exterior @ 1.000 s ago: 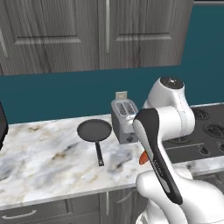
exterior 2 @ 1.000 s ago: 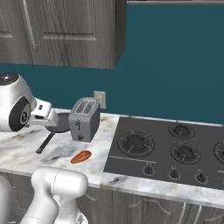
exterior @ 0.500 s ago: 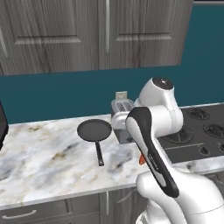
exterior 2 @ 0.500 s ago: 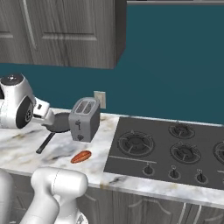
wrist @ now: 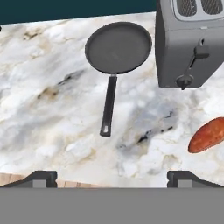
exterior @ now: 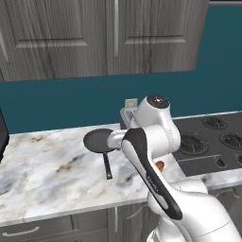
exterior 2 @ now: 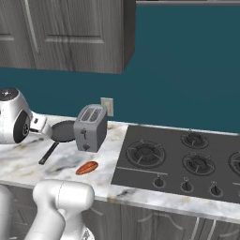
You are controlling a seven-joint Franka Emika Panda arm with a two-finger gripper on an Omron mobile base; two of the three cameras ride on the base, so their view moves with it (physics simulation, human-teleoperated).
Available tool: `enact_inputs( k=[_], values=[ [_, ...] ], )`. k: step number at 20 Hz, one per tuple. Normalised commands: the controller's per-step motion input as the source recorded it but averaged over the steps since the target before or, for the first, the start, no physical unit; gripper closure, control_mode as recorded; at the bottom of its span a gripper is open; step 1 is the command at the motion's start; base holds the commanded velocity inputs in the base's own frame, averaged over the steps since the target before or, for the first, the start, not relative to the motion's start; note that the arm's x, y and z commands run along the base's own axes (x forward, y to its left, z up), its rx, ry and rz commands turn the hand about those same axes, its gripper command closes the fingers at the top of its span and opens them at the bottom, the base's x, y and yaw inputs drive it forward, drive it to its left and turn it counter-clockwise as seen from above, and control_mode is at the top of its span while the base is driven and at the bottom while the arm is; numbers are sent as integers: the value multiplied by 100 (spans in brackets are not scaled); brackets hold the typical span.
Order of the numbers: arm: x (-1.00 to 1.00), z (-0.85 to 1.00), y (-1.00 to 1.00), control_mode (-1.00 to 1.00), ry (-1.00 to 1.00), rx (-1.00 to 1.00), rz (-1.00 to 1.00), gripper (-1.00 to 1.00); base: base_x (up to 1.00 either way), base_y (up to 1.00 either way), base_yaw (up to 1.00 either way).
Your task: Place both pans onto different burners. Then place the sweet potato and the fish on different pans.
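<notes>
Since a second ago we have swung our arm left. Our gripper [wrist: 112, 177] hovers wide open above the marble counter [wrist: 39, 113]. One pan [wrist: 118, 47] lies beside the toaster [wrist: 190, 43], handle pointing toward us; the sweet potato [wrist: 207, 134] lies diagonally nearby.

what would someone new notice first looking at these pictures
Probably the black frying pan lying on the marble counter, its long handle pointing toward the camera in the hand view. Right beside it stands a grey toaster, and in front of the toaster lies an orange-brown sweet potato. The end effector hangs open above the counter, holding nothing, while the black cooktop sits bare to the right.
</notes>
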Motion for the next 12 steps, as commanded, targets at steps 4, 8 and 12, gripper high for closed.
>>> enact_inputs(
  k=[4,8,12],
  values=[
    [12,-31,14,-100,0,0,-3,-100,0,0,0],
    [16,-30,7,-100,0,0,-8,-100,0,0,0],
    [22,-30,0,-100,0,0,-9,-100,0,0,0]
  ],
)
